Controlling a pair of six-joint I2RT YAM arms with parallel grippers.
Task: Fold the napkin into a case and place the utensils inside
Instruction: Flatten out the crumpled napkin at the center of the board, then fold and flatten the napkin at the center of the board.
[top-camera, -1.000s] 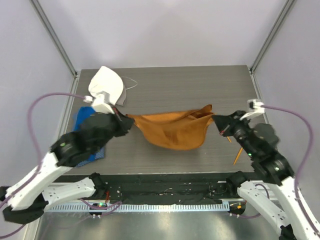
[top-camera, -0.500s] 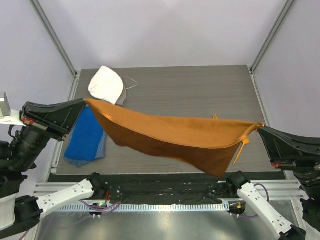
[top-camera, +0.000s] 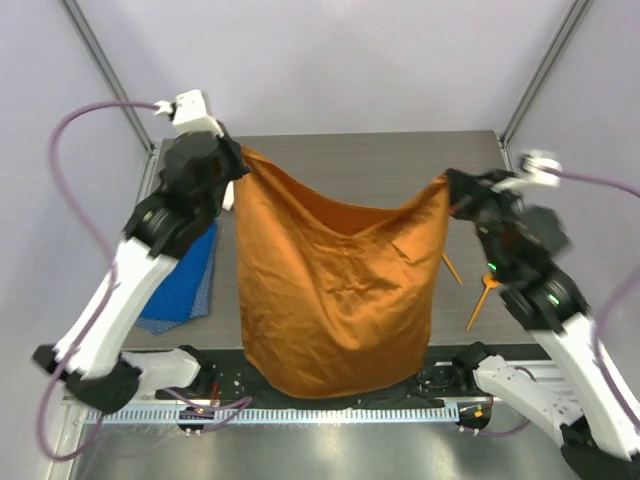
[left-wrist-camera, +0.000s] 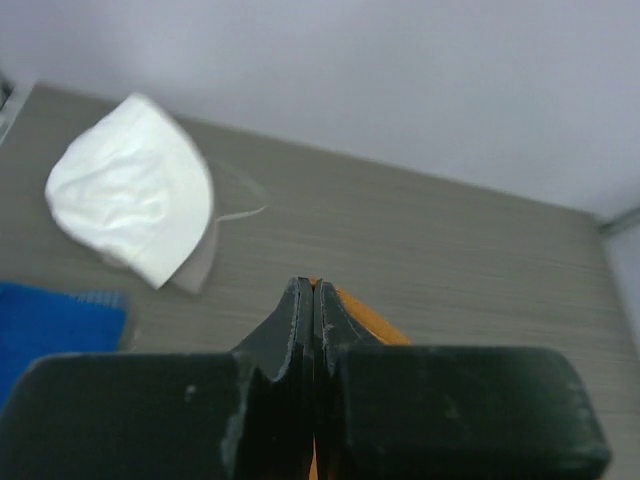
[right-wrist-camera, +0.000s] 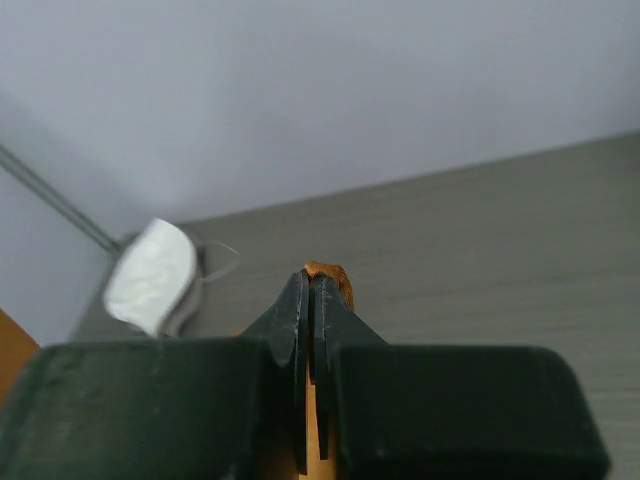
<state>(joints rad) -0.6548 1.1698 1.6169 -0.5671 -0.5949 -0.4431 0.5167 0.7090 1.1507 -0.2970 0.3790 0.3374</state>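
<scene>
Napkin (top-camera: 335, 290) is pinched by its upper corners in the tightly closed left gripper (top-camera: 238, 158) and right gripper (top-camera: 447, 184), hung between and below them, its top edge stretched left to right.

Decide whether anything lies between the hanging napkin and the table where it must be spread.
Nothing visible on the middle of the table, though the napkin hides part of it. The utensils lie close to the napkin's right edge, the blue towel to its left.
</scene>
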